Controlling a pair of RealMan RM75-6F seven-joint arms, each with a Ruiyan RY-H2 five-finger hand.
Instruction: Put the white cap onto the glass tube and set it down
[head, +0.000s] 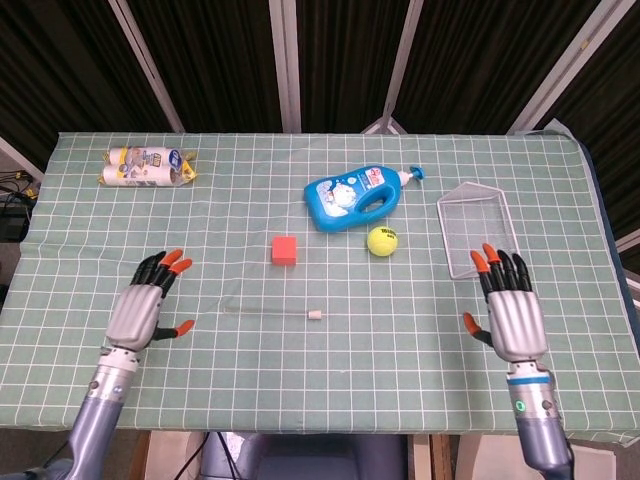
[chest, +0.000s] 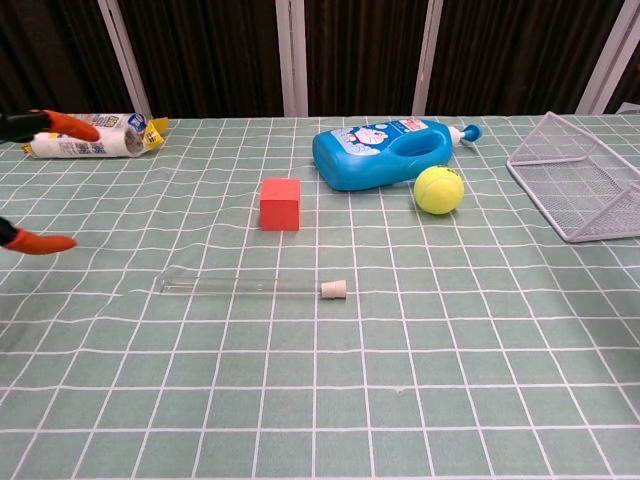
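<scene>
The glass tube (chest: 240, 285) lies flat on the green checked cloth, with the white cap (chest: 333, 289) on its right end. In the head view the tube (head: 268, 311) and cap (head: 316, 314) sit near the table's middle front. My left hand (head: 148, 309) hovers open at the front left, well clear of the tube; the chest view shows only its orange fingertips (chest: 45, 243) at the left edge. My right hand (head: 508, 310) is open at the front right, holding nothing.
A red cube (head: 286, 249) stands just behind the tube. A blue detergent bottle (head: 358, 196) and a tennis ball (head: 381, 240) lie behind it to the right. A wire basket (head: 480, 228) sits at the right, a wrapped package (head: 148, 165) at the far left.
</scene>
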